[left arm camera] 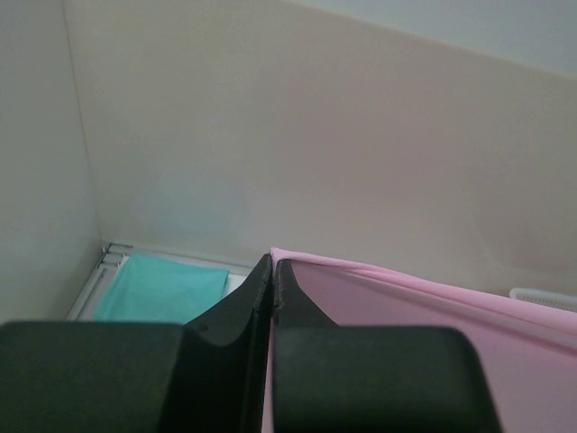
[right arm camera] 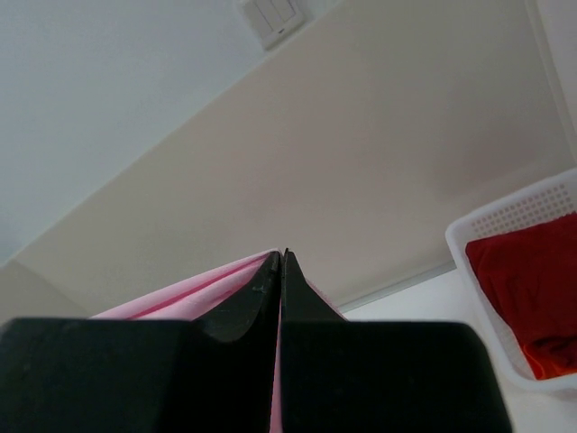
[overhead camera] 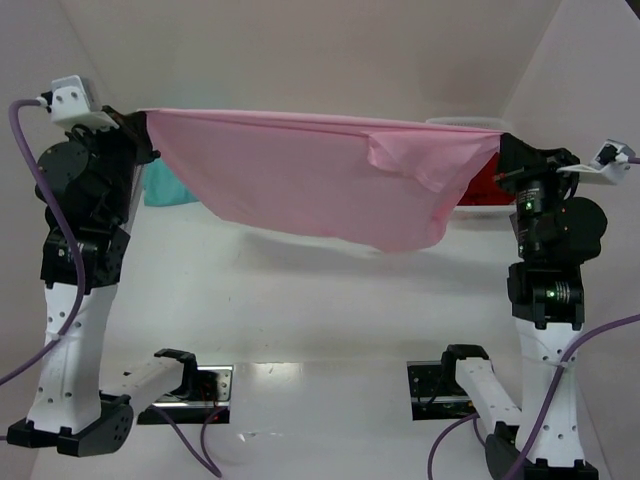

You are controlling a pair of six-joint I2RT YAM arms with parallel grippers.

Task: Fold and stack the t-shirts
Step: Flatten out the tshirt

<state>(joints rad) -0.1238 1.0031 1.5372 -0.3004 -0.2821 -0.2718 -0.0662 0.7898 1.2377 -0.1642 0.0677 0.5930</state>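
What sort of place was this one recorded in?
Probably a lab cell for laundry folding: a white table boxed by plain walls, a white basket holding a red t-shirt, and a pink t-shirt stretched between robot arms.

A white counter (overhead camera: 320, 310) runs back to a plain beige wall (overhead camera: 300, 50), with side walls closing it in on the left and right. At the far right of the counter, near the back corner, stands a white plastic basket (right arm camera: 514, 212) with rows of small holes along its rim. In the right wrist view, a white switch plate (right arm camera: 270, 18) sits high on the wall. The counter is glossy near its front edge.
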